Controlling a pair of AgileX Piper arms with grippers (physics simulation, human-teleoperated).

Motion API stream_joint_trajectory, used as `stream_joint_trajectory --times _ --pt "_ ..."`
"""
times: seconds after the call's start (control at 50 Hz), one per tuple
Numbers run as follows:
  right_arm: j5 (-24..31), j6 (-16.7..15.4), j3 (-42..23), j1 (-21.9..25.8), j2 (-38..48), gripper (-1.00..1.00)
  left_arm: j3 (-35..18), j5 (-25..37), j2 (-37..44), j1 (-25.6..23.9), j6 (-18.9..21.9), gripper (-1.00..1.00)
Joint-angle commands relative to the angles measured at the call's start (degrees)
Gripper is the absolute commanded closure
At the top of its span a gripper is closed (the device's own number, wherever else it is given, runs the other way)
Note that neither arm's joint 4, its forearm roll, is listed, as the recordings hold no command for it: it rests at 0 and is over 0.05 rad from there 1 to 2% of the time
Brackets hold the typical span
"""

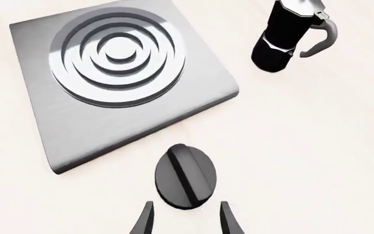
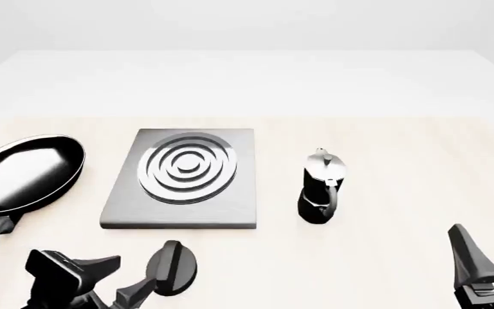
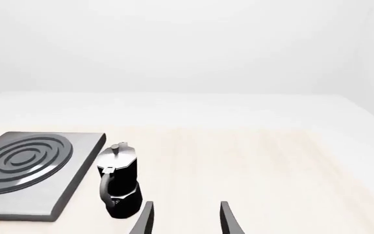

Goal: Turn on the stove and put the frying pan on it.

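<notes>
Left gripper [image 2: 148,280] at the knob [image 2: 172,267] — fingers open.
Frying pan [image 2: 26,174] left of stove [image 2: 181,179]; right gripper [image 2: 487,248] open, near right.

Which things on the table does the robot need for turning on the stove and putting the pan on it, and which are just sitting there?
Needed for the job:
- stove
- frying pan, resting on the table left of the stove
- knob, right in front of the open left claw

Just sitting there:
- moka pot, right of the stove
- right claw, open and holding nothing
</notes>
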Motion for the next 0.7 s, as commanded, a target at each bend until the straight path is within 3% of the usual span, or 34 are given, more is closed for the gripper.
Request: stream_joint_trajectory --times 0.02,0.14,0.42,0.5,0.7 --pt "0.2 0.2 0.0 0.2 0.0 -1.0 0.0 -6.9 9.2 -3.9 -2.4 -1.0" --pt "0.2 0.2 0.0 0.2 0.0 -1.0 0.0 -16.2 18.9 -4.7 -2.8 -1.0" --pt "0.2 0.1 0.0 -0.2 0.0 -1.0 0.0 -28.2 31.7 -5.8 -3.6 -1.0" --pt "0.3 0.2 0.0 -0.1 0.0 -1.0 0.0 -34.4 38.3 -5.6 -3.8 -1.0" --pt "0.3 0.3 0.0 -0.3 0.0 -1.0 0.0 -38.8 43.3 -5.7 -4.2 -1.0"
